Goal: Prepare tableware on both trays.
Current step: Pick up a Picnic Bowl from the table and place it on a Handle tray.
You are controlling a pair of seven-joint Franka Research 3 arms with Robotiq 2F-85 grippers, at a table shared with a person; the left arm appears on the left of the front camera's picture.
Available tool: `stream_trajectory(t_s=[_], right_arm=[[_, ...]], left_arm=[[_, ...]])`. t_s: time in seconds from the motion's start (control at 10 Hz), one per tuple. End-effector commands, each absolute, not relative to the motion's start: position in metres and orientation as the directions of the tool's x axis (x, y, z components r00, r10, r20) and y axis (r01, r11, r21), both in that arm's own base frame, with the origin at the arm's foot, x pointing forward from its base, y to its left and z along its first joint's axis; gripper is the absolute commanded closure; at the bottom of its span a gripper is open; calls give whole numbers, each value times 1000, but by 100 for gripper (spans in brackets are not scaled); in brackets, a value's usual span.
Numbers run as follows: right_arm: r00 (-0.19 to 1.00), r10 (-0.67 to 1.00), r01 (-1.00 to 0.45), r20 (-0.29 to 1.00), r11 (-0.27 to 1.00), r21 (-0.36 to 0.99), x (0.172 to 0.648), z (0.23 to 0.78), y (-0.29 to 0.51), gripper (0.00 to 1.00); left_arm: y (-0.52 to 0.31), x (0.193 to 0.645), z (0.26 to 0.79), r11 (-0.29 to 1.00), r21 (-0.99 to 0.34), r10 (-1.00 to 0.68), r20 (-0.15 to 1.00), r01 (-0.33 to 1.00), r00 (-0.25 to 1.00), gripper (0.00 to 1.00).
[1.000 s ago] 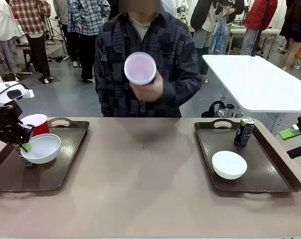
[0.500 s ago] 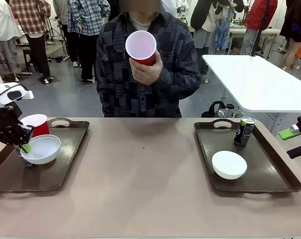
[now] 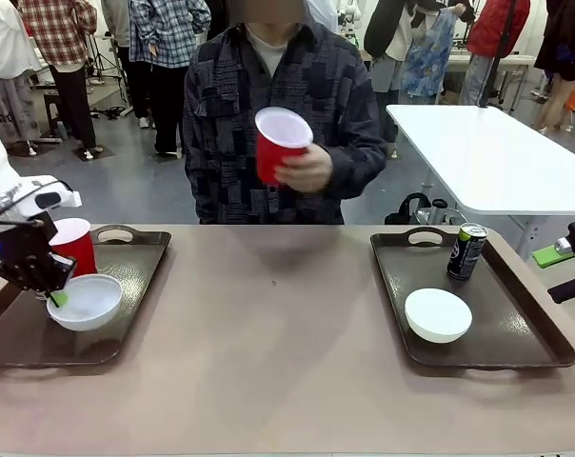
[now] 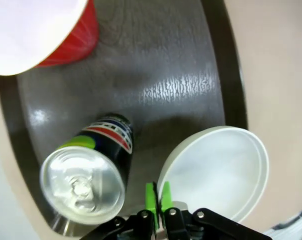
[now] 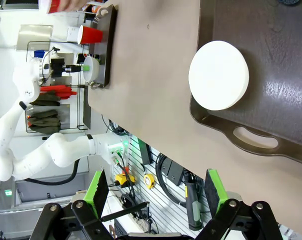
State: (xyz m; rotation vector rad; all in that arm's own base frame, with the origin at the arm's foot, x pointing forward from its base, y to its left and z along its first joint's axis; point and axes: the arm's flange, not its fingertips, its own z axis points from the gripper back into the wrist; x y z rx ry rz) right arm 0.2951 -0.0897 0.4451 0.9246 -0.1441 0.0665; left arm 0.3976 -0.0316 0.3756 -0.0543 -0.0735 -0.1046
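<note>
My left gripper [image 3: 51, 291] is shut on the near rim of a white bowl [image 3: 86, 301], held tilted over the left tray [image 3: 126, 319]. A red cup [image 3: 75, 244] stands behind it on that tray. In the left wrist view the green fingertips [image 4: 157, 196] pinch the bowl [image 4: 216, 167], beside a dark can [image 4: 91, 175] and the red cup [image 4: 46, 30]. On the right tray [image 3: 516, 328] sit a can [image 3: 466, 250] and another bowl [image 3: 438, 314]. My right gripper [image 3: 562, 272] waits open at the right edge, and the right gripper [image 5: 155, 192] grips nothing. The person holds a second red cup [image 3: 280, 143].
A wide bare stretch of the tan tabletop [image 3: 278, 333] lies between the trays. The person stands at the far edge, cup in hand above the table. A white table [image 3: 497, 162] and bystanders are farther back.
My left gripper has carried the bowl slightly right and lower over the left tray. The person has lowered the red cup and turned it from mouth-forward to nearly upright.
</note>
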Motion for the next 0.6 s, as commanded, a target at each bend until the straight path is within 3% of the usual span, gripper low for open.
stream_trajectory(t_s=[0.0,0.4,0.5], right_arm=[[986,-8,-133,169,579,804,296,446,-90,0],[986,-8,-133,169,579,804,296,446,-90,0],[986,-8,-133,169,579,804,296,446,-90,0]], left_arm=[[-39,396,357,994,1,-113,60,113,992,96],[-42,398,346,992,9,-125,38,125,991,96],[-41,398,347,993,13,-120,37,120,992,84]])
